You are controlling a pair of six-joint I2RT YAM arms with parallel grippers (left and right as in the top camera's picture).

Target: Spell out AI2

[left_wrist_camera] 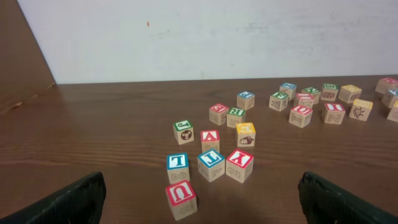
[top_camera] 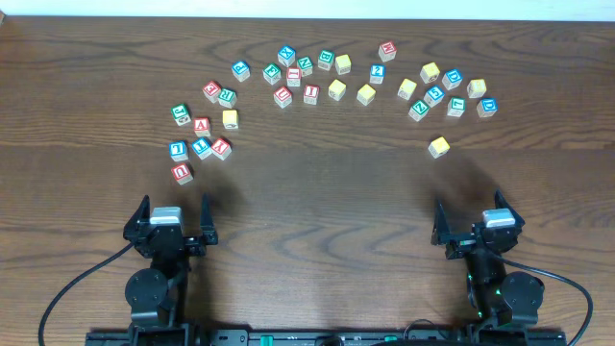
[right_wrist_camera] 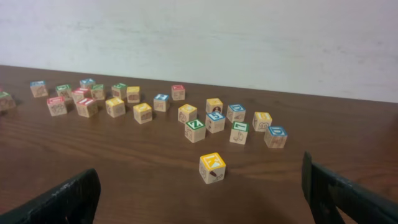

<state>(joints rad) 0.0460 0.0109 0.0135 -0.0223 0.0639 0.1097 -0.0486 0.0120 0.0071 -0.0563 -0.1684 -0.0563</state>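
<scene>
Many small wooden letter blocks lie in an arc across the far half of the table. A red-framed A block [top_camera: 201, 125] sits in the left cluster and also shows in the left wrist view [left_wrist_camera: 210, 138]. A red-framed I block [top_camera: 310, 93] lies in the middle group [left_wrist_camera: 334, 112]. A blue-framed block that may read 2 [top_camera: 434, 94] lies in the right cluster [right_wrist_camera: 216, 120]. My left gripper [top_camera: 176, 219] is open and empty near the front edge, short of the red U block [left_wrist_camera: 181, 194]. My right gripper [top_camera: 471, 215] is open and empty, short of a lone yellow K block [right_wrist_camera: 212, 165].
The yellow K block [top_camera: 439, 146] stands apart in front of the right cluster. Blue L, blue T and red Y blocks [left_wrist_camera: 212, 163] sit just beyond the U block. A white wall runs behind the table's far edge.
</scene>
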